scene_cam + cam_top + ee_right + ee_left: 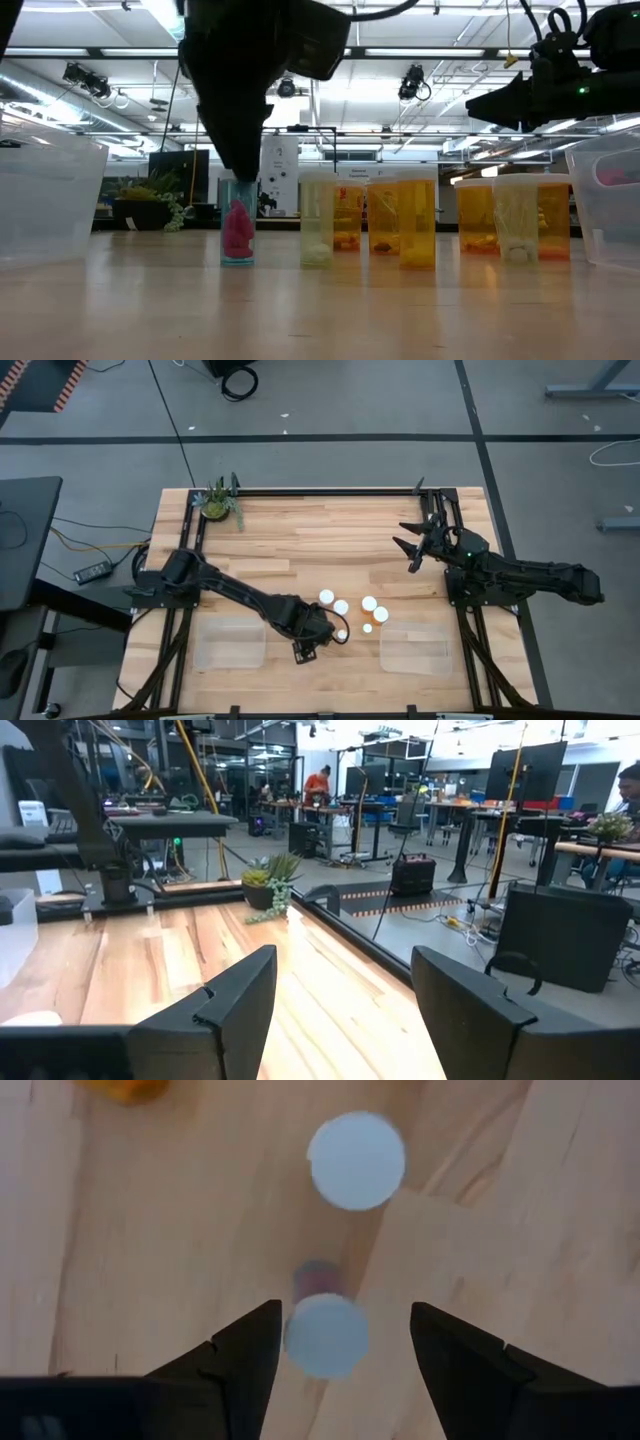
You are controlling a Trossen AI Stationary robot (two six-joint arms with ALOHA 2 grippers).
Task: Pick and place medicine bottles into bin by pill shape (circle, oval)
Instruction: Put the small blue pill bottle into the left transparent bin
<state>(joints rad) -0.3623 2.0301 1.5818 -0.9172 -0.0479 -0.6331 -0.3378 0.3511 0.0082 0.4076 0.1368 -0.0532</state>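
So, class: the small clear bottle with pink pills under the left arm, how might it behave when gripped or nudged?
The small clear white-capped bottle of pink pills stands upright, tall for its narrow base, so a sideways nudge would probably tip it. It looks like smooth plastic, possibly slippery and light. The open left pincer straddles its round cap; once toppled, it would likely roll.

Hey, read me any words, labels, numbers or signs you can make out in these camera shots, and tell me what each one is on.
No text can be read in any view.
The medicine bottles: amber, no printing shows on them in the low view.
White sign in the room behind the table: marks on it are too small and blurred to read.
White bottle caps: plain from above.
Clear bins: no labels visible.
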